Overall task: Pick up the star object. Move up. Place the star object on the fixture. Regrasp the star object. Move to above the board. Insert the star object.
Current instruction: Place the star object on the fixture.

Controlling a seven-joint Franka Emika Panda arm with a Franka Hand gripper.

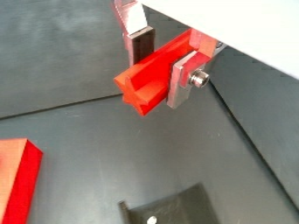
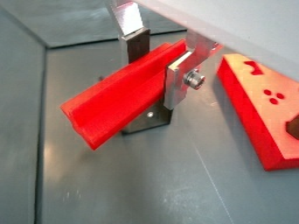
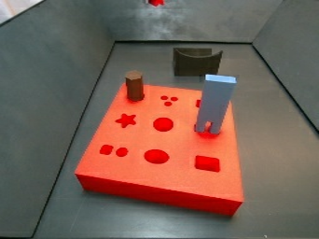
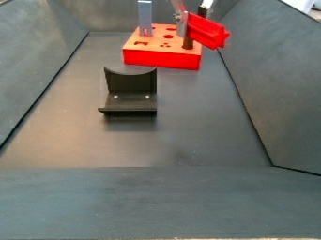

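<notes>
The end effector (image 2: 158,61) is gripping the star object (image 2: 117,101) between its silver fingers (image 2: 177,83), the peg's long axis lying crosswise to them, high in the air. In a side view the fixture (image 4: 128,91) is sitting below on the table (image 4: 163,141), nearer than the board (image 4: 160,49), nothing standing between

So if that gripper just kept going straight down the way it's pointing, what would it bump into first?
Probably the dark fixture. In both wrist views it sits beyond the gripper, which holds the red star peg crosswise. The red board lies off to one side. Depth is hard to judge.
</notes>
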